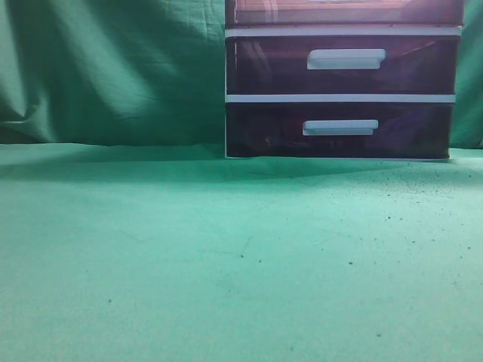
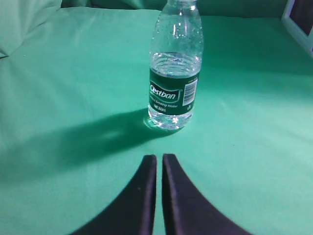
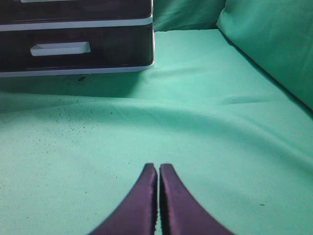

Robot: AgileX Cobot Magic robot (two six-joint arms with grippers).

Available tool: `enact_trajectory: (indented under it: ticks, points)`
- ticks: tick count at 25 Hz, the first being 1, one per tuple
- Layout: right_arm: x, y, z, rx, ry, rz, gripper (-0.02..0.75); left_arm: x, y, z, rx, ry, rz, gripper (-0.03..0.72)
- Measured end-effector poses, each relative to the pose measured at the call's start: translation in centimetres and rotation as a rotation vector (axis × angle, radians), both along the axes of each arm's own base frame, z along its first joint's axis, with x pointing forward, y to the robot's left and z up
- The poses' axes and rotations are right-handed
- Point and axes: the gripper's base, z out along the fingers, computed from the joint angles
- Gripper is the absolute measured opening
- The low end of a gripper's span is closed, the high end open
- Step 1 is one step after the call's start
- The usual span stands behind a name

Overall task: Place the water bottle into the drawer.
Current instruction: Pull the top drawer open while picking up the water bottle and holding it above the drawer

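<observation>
A clear water bottle [image 2: 174,73] with a green label stands upright on the green cloth in the left wrist view, ahead of my left gripper [image 2: 159,157], which is shut and empty, a short gap short of it. The top, lighter reddish-purple drawer [image 1: 343,11] of the white-framed unit shows at the upper edge of the exterior view and looks closed. My right gripper [image 3: 158,166] is shut and empty over the cloth, well in front of the unit. Neither gripper nor the bottle shows in the exterior view.
Two darker drawers with white handles [image 1: 346,59] [image 1: 339,127] sit below the top one; the lower one shows in the right wrist view [image 3: 60,48]. The unit's corner [image 2: 298,22] is at the far right of the left wrist view. Green cloth [image 1: 226,256] covers table and backdrop.
</observation>
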Motion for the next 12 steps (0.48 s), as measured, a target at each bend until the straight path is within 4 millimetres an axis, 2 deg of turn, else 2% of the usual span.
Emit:
enact_trajectory:
  ticks: [12]
  points:
    - [0.0, 0.0, 0.0, 0.0, 0.0, 0.0, 0.0, 0.0, 0.0, 0.0, 0.0, 0.0, 0.0, 0.0]
